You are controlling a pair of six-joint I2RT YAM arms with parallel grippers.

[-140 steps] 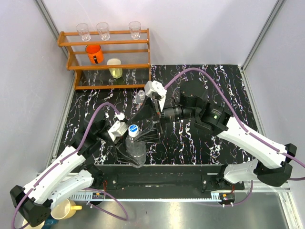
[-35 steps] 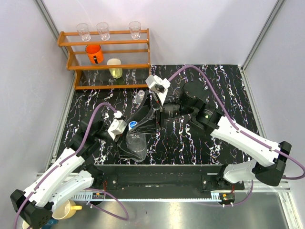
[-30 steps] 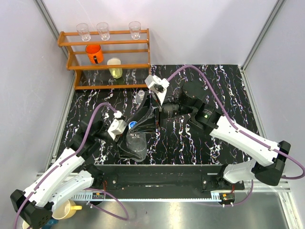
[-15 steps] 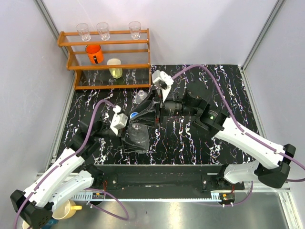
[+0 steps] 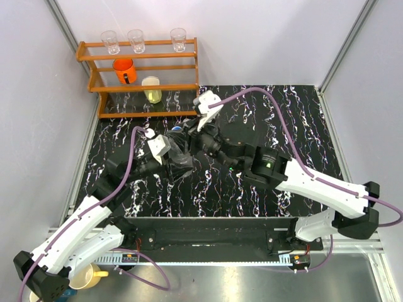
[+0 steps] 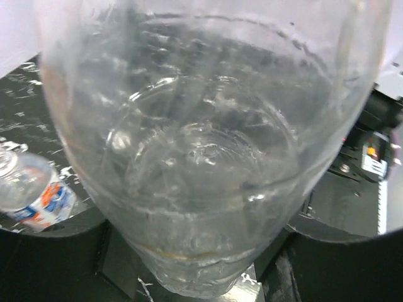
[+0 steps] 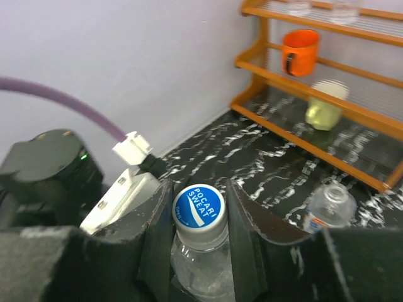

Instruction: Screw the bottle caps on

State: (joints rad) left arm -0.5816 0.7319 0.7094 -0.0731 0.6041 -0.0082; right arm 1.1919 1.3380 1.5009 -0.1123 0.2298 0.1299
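The left claw [image 6: 195, 251] pinches the wide bottle [image 6: 201, 157] around its body, so that the clear wall fills the left wrist view. This grip looks meant to keep the bottle from turning while the top is worked. The right claw [image 7: 198, 199] is pressed together on the blue-topped cap [image 7: 199, 212], one finger [image 7: 157, 233] against each side. The cap sits on the bottle's neck, above the desk [image 5: 283, 119], and the claw comes at that neck from the side, which does not suit twisting with the wrist. My judgement is that threading is under way. How far the cap is seated cannot be told, since the fingers hide the thread. The next move calls for the right claw to open and let go of the cap, with the left grip firm. If the thin wall gives or the bottle spins along, the cap may ride crooked. A small bottle [image 7: 329, 209] stands apart on the desk just before the wooden rack [image 7: 296, 82], its neck open. Its cap is not to be found in these views.
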